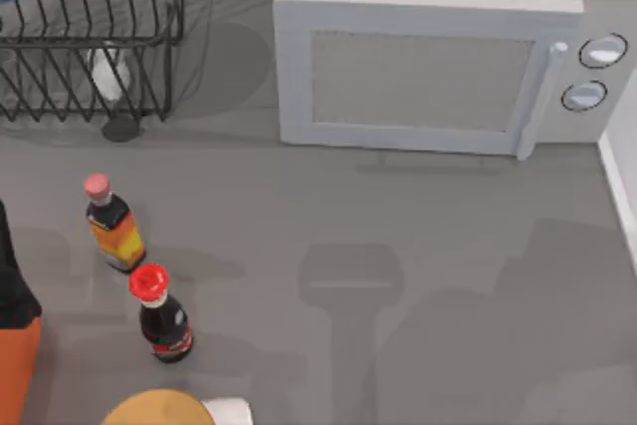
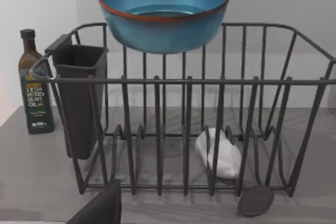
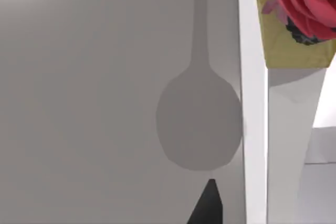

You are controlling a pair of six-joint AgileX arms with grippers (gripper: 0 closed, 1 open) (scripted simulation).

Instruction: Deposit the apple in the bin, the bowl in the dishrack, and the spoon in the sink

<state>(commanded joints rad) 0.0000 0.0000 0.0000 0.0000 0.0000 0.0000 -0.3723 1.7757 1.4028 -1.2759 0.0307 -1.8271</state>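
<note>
While the bowl (image 2: 164, 11) sits above the dishrack (image 2: 184, 129), I cannot tell either gripper's state.

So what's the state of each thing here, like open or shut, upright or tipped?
bowl: upright, seen above the dishrack's top rim.
dishrack: upright, a white crumpled thing on its floor.
microwave: door slightly ajar.
two bottles: standing, capped.
oil bottle: standing, capped.
</note>
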